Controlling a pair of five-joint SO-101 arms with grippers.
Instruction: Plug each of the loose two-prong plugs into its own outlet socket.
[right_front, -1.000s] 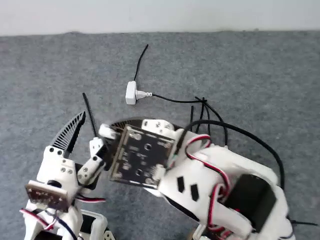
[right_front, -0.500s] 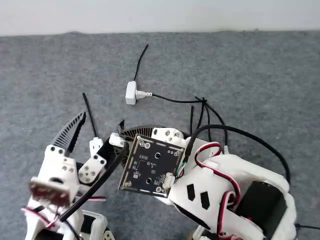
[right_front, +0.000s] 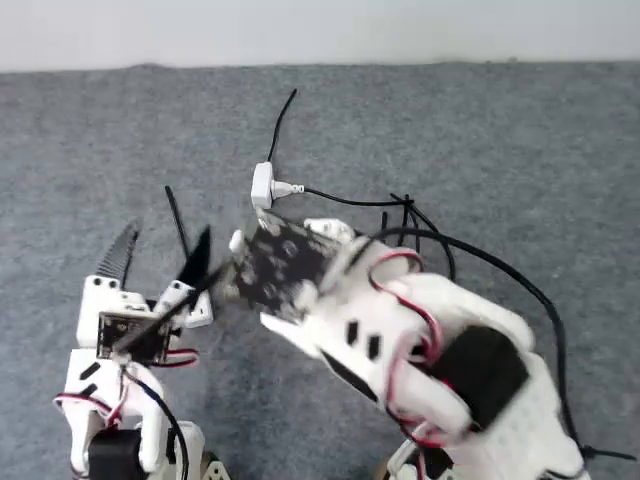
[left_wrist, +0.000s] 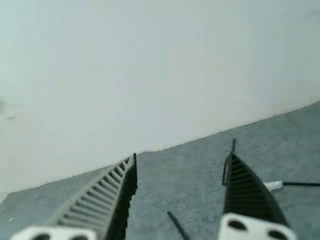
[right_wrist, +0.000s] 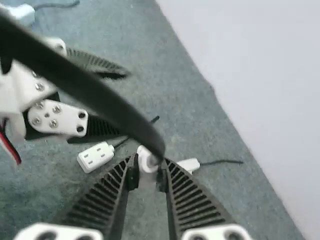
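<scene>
My right gripper (right_wrist: 149, 167) is shut on a white two-prong plug (right_wrist: 146, 161), whose thick black cord (right_wrist: 85, 85) runs off past the camera. Just beyond the plug, a white outlet socket (right_wrist: 96, 155) lies on the grey carpet with its slots showing. In the high view, the right wrist's circuit board (right_front: 280, 265) covers that gripper. My left gripper (right_front: 167, 240) stands open and empty at the near left, beside the right wrist. Farther back lies another white socket (right_front: 262, 185) with a plug (right_front: 288, 188) seated in its side.
Black cords (right_front: 410, 225) loop across the carpet (right_front: 500, 150) behind the right arm. A thin black cable end (right_front: 176, 215) lies between the left fingers. A pale wall (right_front: 320, 30) bounds the far edge. The far right carpet is open.
The right wrist has swung toward the far side, nearer the far socket. The left arm has turned and drawn back to the left, with its fingers still apart.
</scene>
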